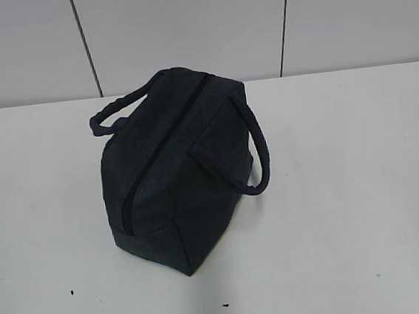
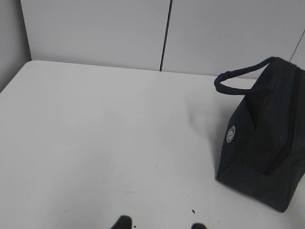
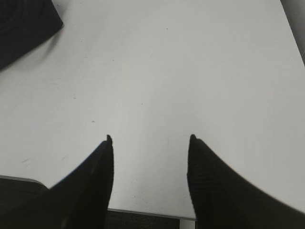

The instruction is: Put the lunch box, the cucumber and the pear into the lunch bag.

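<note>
The dark navy lunch bag [image 1: 181, 167] stands in the middle of the white table, its top zipper shut and its two loop handles hanging to either side. In the left wrist view the lunch bag [image 2: 264, 143] fills the right edge, well apart from my left gripper [image 2: 161, 224], whose two fingertips just show at the bottom, open with nothing between them. My right gripper [image 3: 149, 139] is open over bare table near the front edge, and a corner of the lunch bag [image 3: 24, 24] shows at the top left. The lunch box, the cucumber and the pear are out of view. Neither arm shows in the exterior view.
A white panelled wall [image 1: 182, 26] runs behind the table. The table's front edge [image 3: 143, 212] lies just under my right gripper. Its left edge [image 2: 12, 78] shows in the left wrist view.
</note>
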`<state>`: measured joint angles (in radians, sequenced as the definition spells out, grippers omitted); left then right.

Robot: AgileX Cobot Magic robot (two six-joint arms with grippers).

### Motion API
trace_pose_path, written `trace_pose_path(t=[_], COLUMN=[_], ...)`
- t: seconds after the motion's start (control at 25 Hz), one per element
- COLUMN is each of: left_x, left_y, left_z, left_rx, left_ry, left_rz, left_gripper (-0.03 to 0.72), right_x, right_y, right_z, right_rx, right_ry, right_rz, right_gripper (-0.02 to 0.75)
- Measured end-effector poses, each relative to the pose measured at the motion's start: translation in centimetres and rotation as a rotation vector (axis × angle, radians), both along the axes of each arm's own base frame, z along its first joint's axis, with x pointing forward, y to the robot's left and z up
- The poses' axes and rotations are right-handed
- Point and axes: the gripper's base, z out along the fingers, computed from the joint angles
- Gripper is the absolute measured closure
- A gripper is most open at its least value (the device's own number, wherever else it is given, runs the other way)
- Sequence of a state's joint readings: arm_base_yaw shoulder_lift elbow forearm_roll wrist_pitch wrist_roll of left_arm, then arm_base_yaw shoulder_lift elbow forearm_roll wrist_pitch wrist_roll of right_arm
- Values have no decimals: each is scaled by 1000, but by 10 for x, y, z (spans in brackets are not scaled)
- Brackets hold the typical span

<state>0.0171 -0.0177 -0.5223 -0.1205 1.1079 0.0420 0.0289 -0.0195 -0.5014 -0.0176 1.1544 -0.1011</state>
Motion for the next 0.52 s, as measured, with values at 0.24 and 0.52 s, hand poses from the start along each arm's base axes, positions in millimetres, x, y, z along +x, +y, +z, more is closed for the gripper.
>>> trace_pose_path(t=[0.24, 0.52], left_x=[0, 0], left_y=[0, 0], left_z=[0, 0], left_rx=[0, 0], left_ry=[0, 0], left_rz=[0, 0], left_gripper=[445, 448], right_x=[0, 0], right_y=[0, 0], right_z=[0, 0], right_rx=[0, 0], right_ry=[0, 0], right_rz=[0, 0], right_gripper=[343, 343])
